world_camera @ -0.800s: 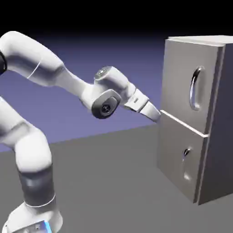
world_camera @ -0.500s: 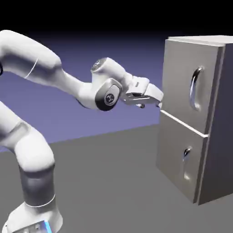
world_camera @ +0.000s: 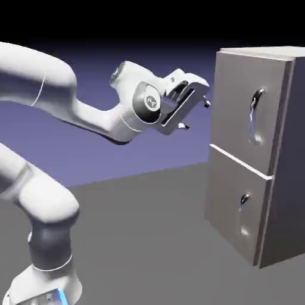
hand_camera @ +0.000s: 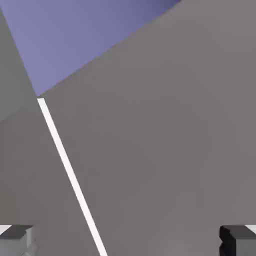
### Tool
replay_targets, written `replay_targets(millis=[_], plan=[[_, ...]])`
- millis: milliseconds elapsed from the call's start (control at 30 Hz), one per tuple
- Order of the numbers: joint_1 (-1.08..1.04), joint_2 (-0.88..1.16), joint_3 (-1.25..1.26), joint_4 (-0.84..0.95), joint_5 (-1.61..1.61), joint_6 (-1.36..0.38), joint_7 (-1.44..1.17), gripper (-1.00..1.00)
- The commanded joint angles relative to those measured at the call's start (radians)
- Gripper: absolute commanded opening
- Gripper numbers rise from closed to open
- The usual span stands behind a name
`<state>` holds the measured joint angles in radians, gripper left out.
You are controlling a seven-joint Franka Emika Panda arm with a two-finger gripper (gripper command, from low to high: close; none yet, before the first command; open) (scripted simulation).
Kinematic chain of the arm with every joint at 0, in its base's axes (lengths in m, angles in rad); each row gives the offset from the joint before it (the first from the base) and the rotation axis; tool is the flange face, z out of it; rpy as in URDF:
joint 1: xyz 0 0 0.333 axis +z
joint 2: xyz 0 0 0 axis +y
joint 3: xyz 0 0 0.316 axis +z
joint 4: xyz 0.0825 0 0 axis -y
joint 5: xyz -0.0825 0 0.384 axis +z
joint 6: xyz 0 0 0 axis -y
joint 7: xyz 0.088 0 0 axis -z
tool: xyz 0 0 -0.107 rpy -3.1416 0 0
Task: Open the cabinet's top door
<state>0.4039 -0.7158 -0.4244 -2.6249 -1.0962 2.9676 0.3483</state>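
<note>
The grey cabinet (world_camera: 238,179) stands at the exterior view's right. Its top door (world_camera: 238,101) is flush and carries a long curved silver handle (world_camera: 256,116). My gripper (world_camera: 196,114) hangs open at that door's height, left of its left edge, tilted and touching nothing. In the hand view the two finger tips (hand_camera: 15,237) sit wide apart at the bottom corners with nothing between them. Flat grey surface (hand_camera: 165,130) fills most of that view, crossed by a thin white line (hand_camera: 67,170). The handle does not show there.
Under the top door is a shorter door (world_camera: 229,202) with a small silver handle (world_camera: 243,201). A pale seam (world_camera: 241,162) divides the two. The grey table (world_camera: 137,238) runs from the robot's base to the cabinet.
The hand has risen from the seam between the doors to the top door's height and rolled. Its fingers now point right and slightly down, still apart.
</note>
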Motion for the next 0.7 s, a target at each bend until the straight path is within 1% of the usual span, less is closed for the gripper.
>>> replay_targets(millis=[0,667], plan=[[0.016,-0.006,-0.017,0.007,-0.044,-0.003,-0.016,1.00],[0.327,-0.121,-0.354,0.154,-0.913,-0.058,-0.327,1.00]])
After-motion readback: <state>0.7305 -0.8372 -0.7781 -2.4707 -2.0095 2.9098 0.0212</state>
